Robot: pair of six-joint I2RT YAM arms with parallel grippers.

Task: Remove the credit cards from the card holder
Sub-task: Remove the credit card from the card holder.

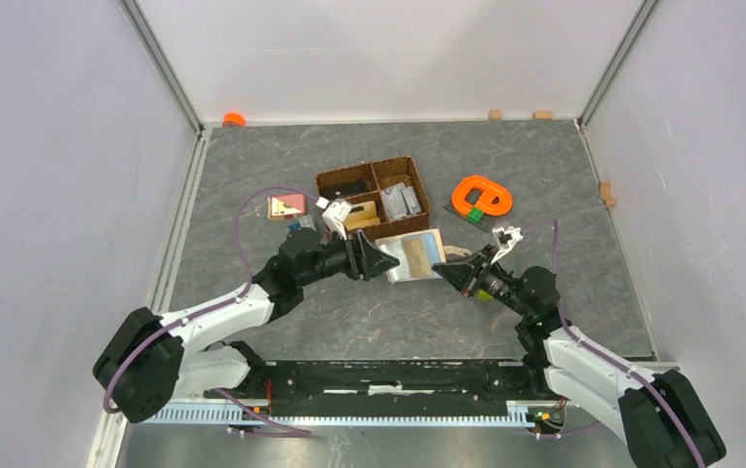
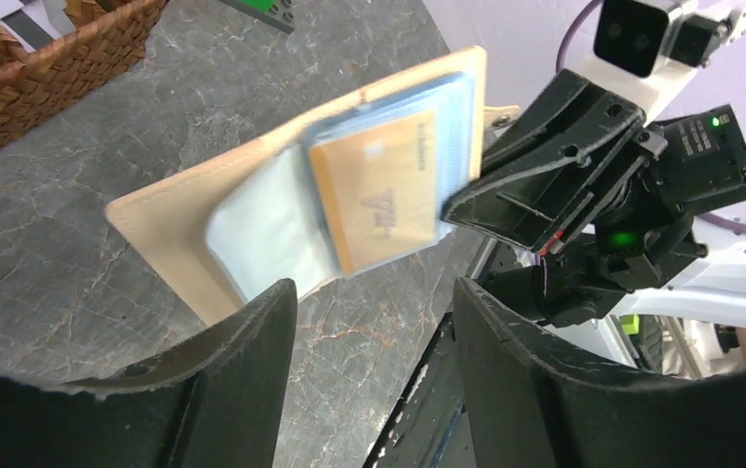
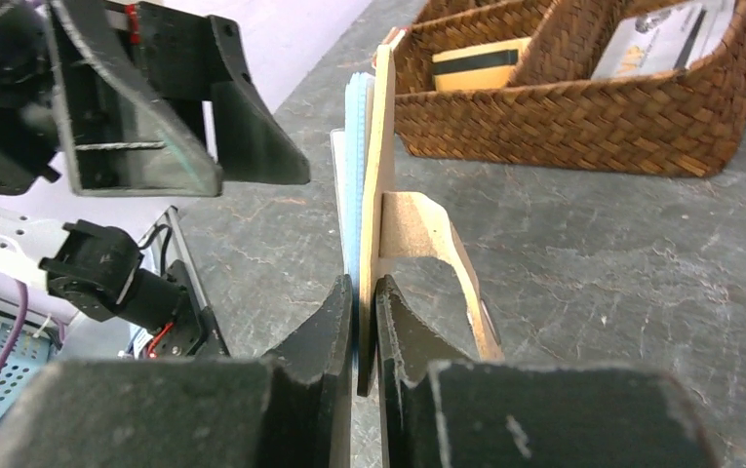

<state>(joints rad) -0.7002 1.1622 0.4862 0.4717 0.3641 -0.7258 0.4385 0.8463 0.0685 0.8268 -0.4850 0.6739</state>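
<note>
Gripping hard with the right gripper (image 3: 366, 292), jaws pinched on the beige cover of the card holder (image 2: 252, 219), held open and edge-up over the table (image 1: 369, 322) near the woven basket (image 3: 564, 107). Hovering opposite with the left gripper (image 2: 373, 292), jaws spread wide, holding nothing. Looks like the reach-in step: yellow card (image 2: 373, 190) tucked inside, not yet out. Next up: ease forward, nip the card's exposed edge, draw straight out.

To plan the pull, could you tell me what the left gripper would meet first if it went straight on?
Probably the card holder, held up by the right gripper: its open inside faces the open left gripper, with the yellow card in line. Depth is unclear.
</note>
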